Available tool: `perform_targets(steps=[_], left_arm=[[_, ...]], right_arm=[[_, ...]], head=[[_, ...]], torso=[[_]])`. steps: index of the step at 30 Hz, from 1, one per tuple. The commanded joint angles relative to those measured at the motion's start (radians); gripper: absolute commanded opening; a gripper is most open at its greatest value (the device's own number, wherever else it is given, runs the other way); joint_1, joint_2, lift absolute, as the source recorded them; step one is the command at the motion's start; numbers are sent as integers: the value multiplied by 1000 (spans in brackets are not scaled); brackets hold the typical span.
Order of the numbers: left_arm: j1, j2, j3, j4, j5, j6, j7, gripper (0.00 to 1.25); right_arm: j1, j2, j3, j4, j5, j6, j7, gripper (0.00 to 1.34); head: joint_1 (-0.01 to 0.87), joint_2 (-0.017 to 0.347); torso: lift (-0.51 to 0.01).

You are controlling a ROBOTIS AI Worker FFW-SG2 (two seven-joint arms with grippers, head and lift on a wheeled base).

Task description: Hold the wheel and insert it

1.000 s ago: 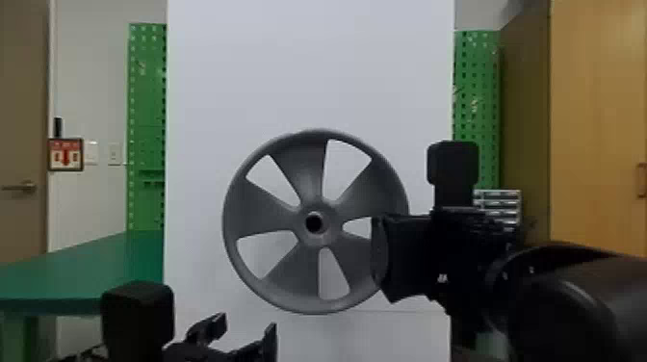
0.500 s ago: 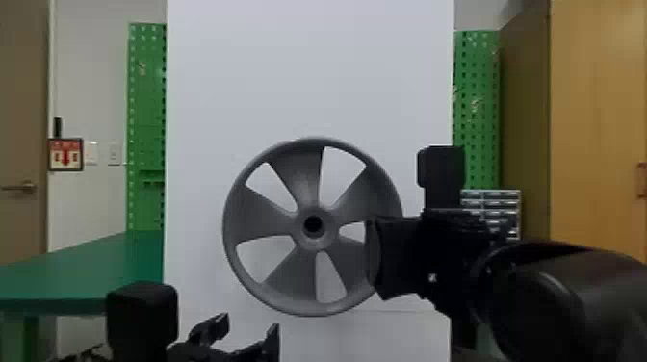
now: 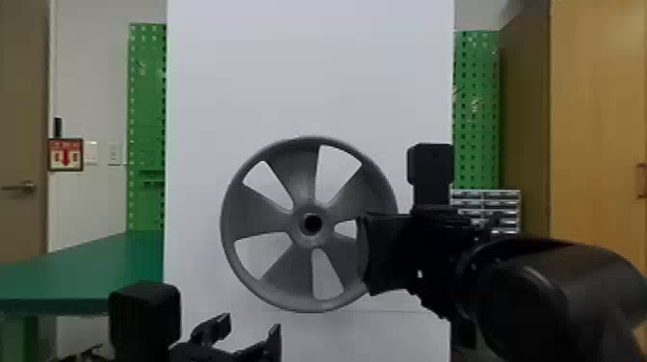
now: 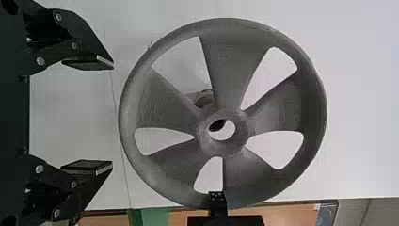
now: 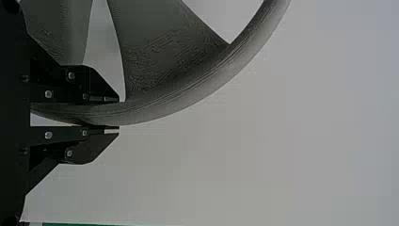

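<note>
wheel (image 3: 311, 240) has eased forward, rim (image 5: 160, 107) clamped in right pincer (image 3: 365, 255); left pincer (image 3: 251, 326) wide open, empty.

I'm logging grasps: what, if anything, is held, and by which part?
The wheel, by its rim on the robot's right, in the right end effector.

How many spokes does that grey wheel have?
5, in the head view: top spoke, upper-right spoke, lower-right spoke, lower-left spoke and left spoke. The right hand covers some of the wheel but hides no whole spoke.
</note>
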Motion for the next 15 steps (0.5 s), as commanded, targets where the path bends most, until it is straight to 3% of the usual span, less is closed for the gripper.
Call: perform_targets(steps=[1, 15], left_arm=[[0, 0, -1, 1, 0, 0, 0, 753], [-2, 0, -4, 4, 0, 0, 0, 753]], right_arm=[[-10, 1, 4, 14, -7, -7, 0, 124], [-41, 1, -10, 69, -41, -7, -9, 124]], head=[[0, 37], [0, 37]], torso=[[-486], [-486]])
